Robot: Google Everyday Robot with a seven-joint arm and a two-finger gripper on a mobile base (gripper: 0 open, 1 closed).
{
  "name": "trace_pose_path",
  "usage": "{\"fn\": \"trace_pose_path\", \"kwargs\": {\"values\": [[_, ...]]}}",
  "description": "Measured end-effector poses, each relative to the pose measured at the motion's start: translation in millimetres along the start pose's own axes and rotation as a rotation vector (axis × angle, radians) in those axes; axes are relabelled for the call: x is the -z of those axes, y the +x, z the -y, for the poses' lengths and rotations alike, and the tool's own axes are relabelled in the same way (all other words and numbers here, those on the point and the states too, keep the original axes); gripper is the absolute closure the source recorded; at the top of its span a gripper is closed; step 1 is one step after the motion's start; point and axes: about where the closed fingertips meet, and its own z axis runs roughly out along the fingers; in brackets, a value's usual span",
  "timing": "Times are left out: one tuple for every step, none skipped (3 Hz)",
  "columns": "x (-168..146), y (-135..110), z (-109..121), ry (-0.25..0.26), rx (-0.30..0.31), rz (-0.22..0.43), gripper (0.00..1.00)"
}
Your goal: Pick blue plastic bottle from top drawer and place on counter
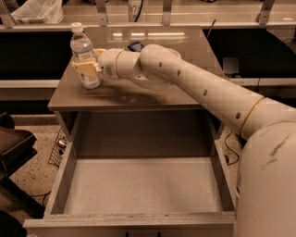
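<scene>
The blue plastic bottle (84,56), clear with a white cap and a pale label band, stands upright near the left edge of the glossy grey-brown counter (185,69). My gripper (87,68), with yellowish fingers, is opening around the bottle's lower body; the white arm reaches in from the right across the counter. The top drawer (138,185) stands pulled wide open below the counter's front edge, and its pale speckled floor holds nothing.
A small dark object (135,46) lies on the counter behind my wrist. A pale shelf rail with metal brackets (166,14) runs along the back. A dark object (14,148) stands on the floor at left, beside the drawer.
</scene>
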Motion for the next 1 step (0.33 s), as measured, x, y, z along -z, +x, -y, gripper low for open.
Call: {"fn": "trace_pose_path", "kwargs": {"values": [[0.0,0.0,0.0,0.000,0.000,0.000,0.05]]}}
